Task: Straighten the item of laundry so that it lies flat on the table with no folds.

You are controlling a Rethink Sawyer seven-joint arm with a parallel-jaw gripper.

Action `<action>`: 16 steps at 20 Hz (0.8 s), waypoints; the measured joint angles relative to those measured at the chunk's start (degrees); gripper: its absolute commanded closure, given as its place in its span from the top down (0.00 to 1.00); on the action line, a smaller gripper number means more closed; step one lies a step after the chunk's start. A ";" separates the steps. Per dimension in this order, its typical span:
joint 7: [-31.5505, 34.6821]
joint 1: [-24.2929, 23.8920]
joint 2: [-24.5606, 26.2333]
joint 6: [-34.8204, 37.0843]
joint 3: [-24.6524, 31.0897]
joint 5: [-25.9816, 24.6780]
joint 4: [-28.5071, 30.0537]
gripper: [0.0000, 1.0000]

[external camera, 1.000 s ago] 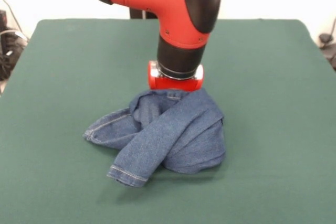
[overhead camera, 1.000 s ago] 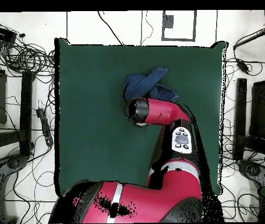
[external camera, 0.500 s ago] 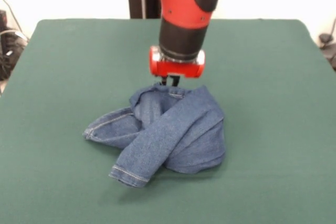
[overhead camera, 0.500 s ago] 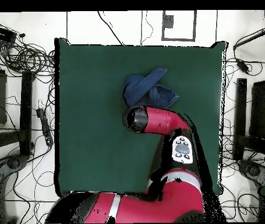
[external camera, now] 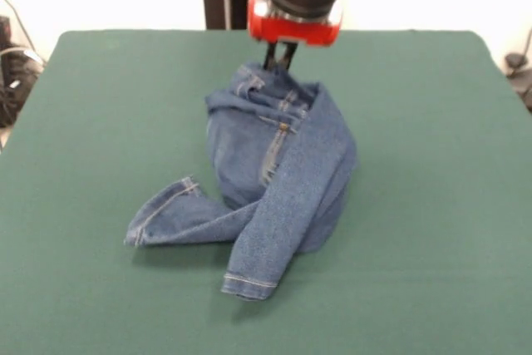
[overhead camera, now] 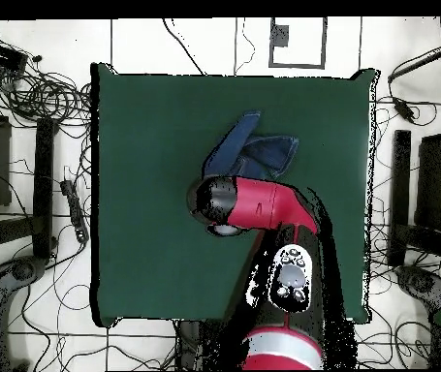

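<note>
Pinching the waistband of the jeans (external camera: 274, 164) in a closed gripper (external camera: 280, 59), held above mid-table (external camera: 432, 205), legs crossed and dragging, apparently to let the folds fall out.

**Cloth, felt and glossy plastic**

We see faded, coarse-woven denim jeans (external camera: 278, 172) with pale stitched hems, hanging below the gripper (external camera: 280, 57). Beneath it, the table (external camera: 432, 205) looks like matt green felt. Above it, the arm's shell (overhead camera: 263, 201) looks like smooth, glossy red plastic.
</note>
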 measured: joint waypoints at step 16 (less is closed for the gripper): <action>0.10 0.67 -3.64 5.12 -0.61 1.04 0.37 0.00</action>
